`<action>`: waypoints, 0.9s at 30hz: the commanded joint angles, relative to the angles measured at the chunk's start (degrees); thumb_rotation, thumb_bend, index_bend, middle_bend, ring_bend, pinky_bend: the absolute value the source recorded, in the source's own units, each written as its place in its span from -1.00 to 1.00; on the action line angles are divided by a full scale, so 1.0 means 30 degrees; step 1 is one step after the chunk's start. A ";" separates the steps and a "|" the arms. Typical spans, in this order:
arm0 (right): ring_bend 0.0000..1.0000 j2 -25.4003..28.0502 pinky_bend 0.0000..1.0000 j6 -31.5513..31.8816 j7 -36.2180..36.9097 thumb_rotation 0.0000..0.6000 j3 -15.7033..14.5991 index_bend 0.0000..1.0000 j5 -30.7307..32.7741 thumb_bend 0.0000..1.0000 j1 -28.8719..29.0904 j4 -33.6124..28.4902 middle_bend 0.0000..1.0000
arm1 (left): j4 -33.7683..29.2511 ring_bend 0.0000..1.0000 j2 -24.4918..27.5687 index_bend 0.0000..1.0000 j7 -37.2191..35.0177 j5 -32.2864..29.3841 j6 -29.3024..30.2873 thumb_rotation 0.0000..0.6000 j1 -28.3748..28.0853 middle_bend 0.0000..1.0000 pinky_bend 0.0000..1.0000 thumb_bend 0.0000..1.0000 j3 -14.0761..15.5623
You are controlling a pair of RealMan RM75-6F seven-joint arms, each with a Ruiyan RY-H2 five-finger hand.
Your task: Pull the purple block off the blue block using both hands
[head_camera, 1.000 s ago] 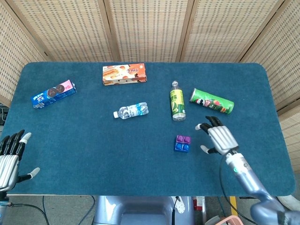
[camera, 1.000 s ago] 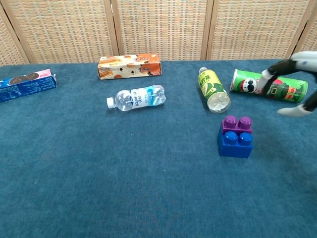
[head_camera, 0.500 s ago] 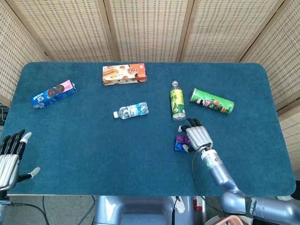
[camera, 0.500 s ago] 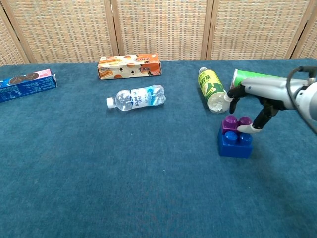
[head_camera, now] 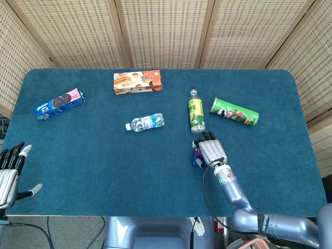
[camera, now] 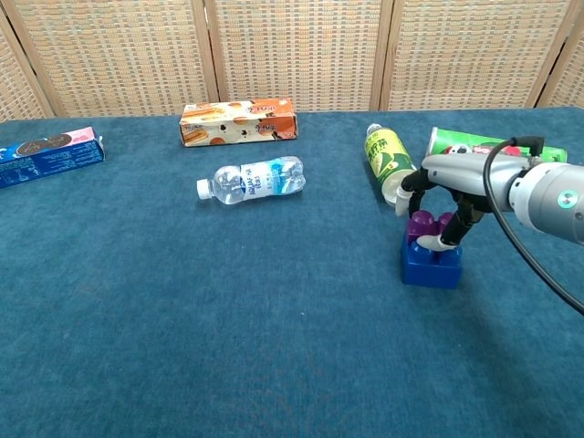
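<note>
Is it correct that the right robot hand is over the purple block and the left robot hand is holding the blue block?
Not quite. The head view shows the left robot hand at the table's near-left edge, holding nothing. The right robot hand is over the purple block on the blue block.

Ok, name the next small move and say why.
Probably bring the left robot hand in: it hovers open at the table's near left edge. The right robot hand already arches over the purple block on the blue block, and separating them needs both.
</note>
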 commanded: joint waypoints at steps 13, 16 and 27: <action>-1.00 0.0971 -1.00 0.0159 0.0365 1.00 -0.0021 -0.35 0.1007 -0.34 0.0395 -0.0903 -0.35 | -0.0009 -1.00 -0.0103 -1.00 0.0234 -0.0002 -0.0035 1.00 -0.0067 -1.00 -1.00 -0.90 0.0102; -1.00 0.0971 -1.00 0.0007 0.0247 1.00 -0.0137 -0.35 0.1566 -0.34 0.0596 -0.0656 -0.35 | -0.0003 -1.00 -0.0131 -1.00 0.0287 -0.0012 -0.0063 1.00 -0.0096 -1.00 -1.00 -0.90 0.0117; -0.68 0.0725 -1.00 -0.0216 -0.0316 1.00 -0.0678 0.23 0.2464 -0.02 0.1288 0.0186 0.29 | 0.0037 -1.00 -0.0119 -1.00 0.0223 -0.0096 -0.0065 1.00 -0.0129 -1.00 -1.00 -0.90 0.0116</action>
